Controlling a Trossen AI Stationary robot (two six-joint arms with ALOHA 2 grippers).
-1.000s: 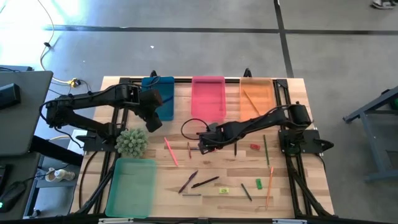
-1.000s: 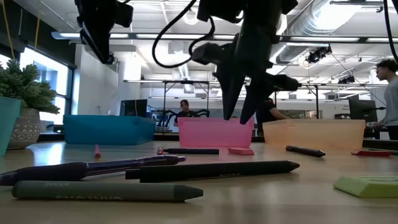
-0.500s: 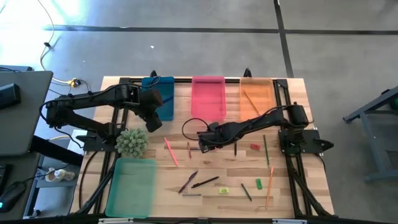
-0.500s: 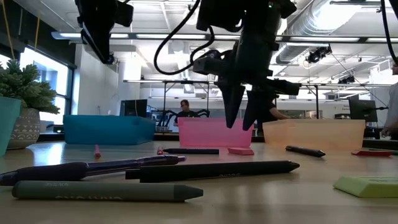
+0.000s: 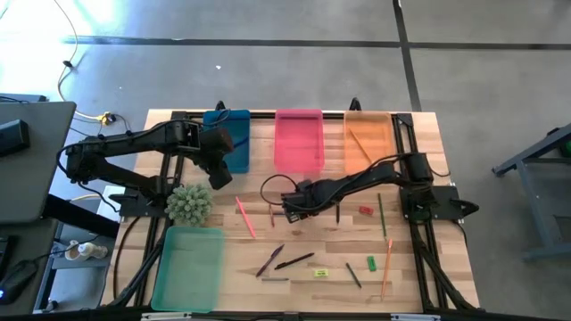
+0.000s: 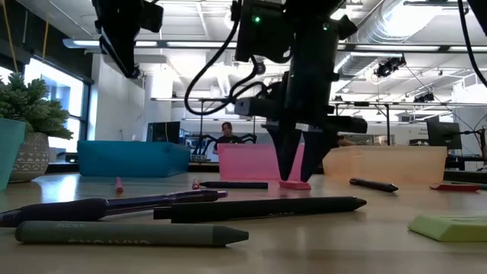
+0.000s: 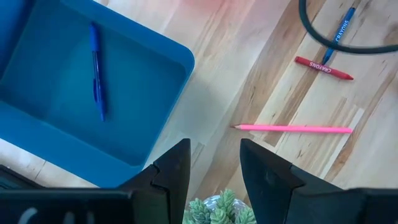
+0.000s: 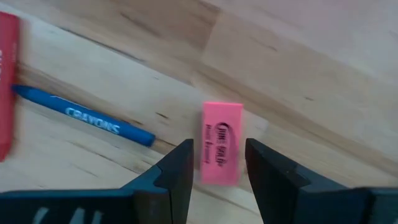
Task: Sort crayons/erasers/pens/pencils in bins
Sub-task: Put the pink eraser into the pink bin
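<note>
With fingers (image 8: 180, 171) parted, astride pink eraser (image 8: 221, 143).

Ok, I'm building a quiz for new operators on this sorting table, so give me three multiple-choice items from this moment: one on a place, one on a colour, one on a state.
1. Where does the right gripper hang?
A. Over the pink eraser
B. Inside the orange bin
C. Beside the potted plant

2. What colour is the pen lying in the blue bin?
A. Black
B. Blue
C. Purple

3. How do the right gripper's fingers stand?
A. Shut on the eraser
B. Shut on a crayon
C. Open, one on each side of the eraser

Answers: 1 A, the right wrist view shows the eraser between its fingers. 2 B, the left wrist view shows a blue pen there. 3 C, a gap shows on both sides of the eraser.
</note>
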